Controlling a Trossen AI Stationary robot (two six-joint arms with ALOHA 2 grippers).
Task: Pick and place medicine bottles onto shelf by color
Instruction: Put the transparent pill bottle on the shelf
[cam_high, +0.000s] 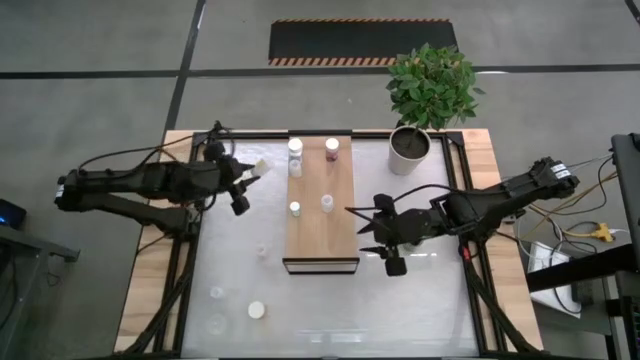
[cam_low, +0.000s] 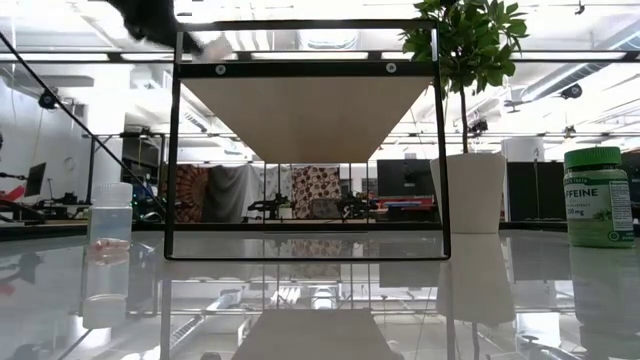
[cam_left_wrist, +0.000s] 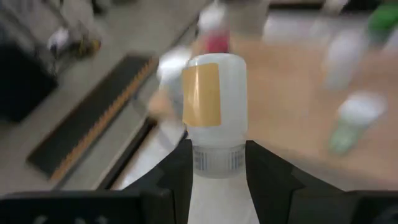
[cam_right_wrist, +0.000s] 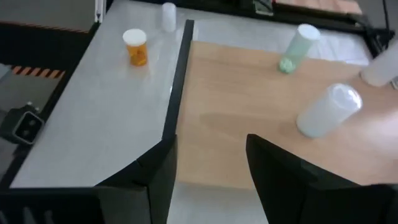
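The light-wood shelf (cam_high: 340, 225) lies along the middle of the table, with a maroon bottle (cam_high: 332, 150) and several white bottles, one of them (cam_high: 295, 208), standing on it. My left gripper (cam_high: 250, 173) hovers left of the shelf's far end, shut on a white bottle with a tan label (cam_left_wrist: 211, 93). My right gripper (cam_high: 362, 232) hangs open at the shelf's right edge near its front end, with nothing between its fingers (cam_right_wrist: 211, 140). More small bottles, such as a white-capped one (cam_high: 257, 310), stand on the table's near left. My left gripper pinches the white bottle's ribbed cap end (cam_left_wrist: 215, 160) between its two fingers (cam_left_wrist: 177, 171). The fingers come from the table's left, slanting a little downward, in line with the bottle. The bottle's body sticks out forward past the fingertips, lifted clear of table and shelf.
A potted plant in a white pot (cam_high: 410, 148) stands at the table's far right corner. A green-capped bottle (cam_low: 597, 195) and a translucent bottle (cam_low: 110, 225) stand on the table. An orange bottle (cam_right_wrist: 135, 46) sits on the table beside the shelf.
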